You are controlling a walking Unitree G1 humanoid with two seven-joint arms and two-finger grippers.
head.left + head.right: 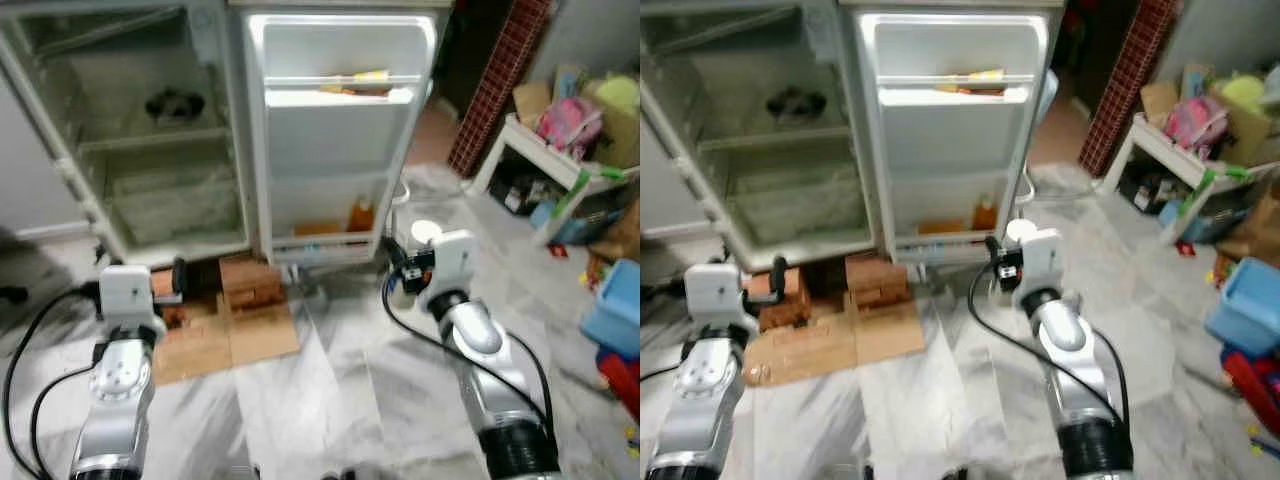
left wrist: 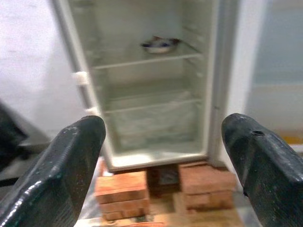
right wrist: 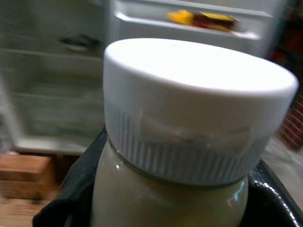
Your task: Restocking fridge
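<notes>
White-capped and pale inside, a jar [image 3: 189,142] is sitting clamped between the black fingers of the right gripper [image 1: 405,285], which is carrying it low in front of the open fridge [image 1: 170,150]; the left gripper [image 2: 161,156] is hanging with its fingers spread wide and nothing between them, pointing at the bricks [image 2: 120,194] under the fridge. Beyond the jar, the door [image 1: 340,140] is standing open with an orange bottle [image 1: 361,215] in its bottom rack and packets [image 1: 355,82] in its top one. Judging by this, the carrying step is under way, and the next move is calling for lifting the jar up and forward onto a door rack or shelf.
</notes>
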